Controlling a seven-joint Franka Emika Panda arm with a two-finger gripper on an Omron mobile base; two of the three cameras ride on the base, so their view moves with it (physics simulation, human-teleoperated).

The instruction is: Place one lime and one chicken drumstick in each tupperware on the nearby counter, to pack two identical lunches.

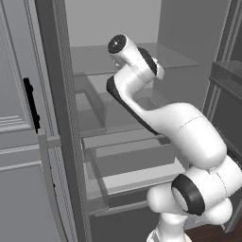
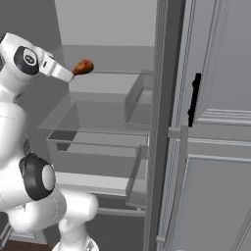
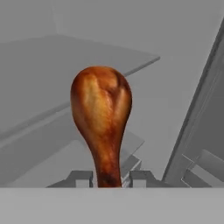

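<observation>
One glossy brown roasted chicken drumstick (image 3: 101, 114) sits pinched by its narrow bone end in the gripper (image 3: 108, 178), jaws closed on it, raised above the fridge's clear glass shelf (image 2: 105, 115). Fetching step; next, carry it out to a tupperware.

Glossy white rounded arm (image 1: 189, 127) with dark joint bands.

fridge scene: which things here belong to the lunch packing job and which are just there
Part of the job:
- chicken drumstick, held by its thin end
- gripper, shut on it

Just there:
- glass shelves
- open fridge door
</observation>
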